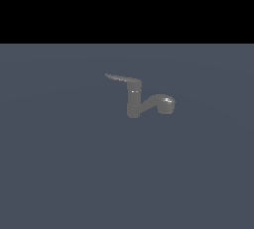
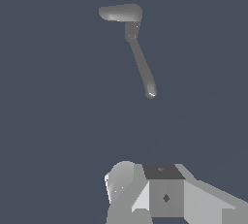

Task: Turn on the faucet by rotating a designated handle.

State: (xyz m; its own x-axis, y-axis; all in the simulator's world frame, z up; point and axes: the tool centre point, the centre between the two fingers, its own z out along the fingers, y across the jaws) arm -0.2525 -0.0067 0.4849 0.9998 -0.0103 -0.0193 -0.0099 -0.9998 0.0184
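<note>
The faucet (image 1: 134,101) is a small dull grey tap standing on the flat grey-blue floor. Its handle (image 1: 121,78) is a thin flat lever that sticks out from the top of the body toward the exterior view's left. The curved spout (image 1: 161,103) ends in a round head toward the right. In the wrist view, looking down, I find the faucet (image 2: 131,30) with the handle (image 2: 118,13) as the broad flat piece and the spout (image 2: 144,70) as the long thin one. Only part of my gripper (image 2: 145,194) shows at the picture's edge, well apart from the faucet. Its jaw state is unclear.
A plain grey-blue surface (image 1: 59,163) stretches all around the faucet. Beyond its far edge the exterior view is black. My arm does not appear in the exterior view.
</note>
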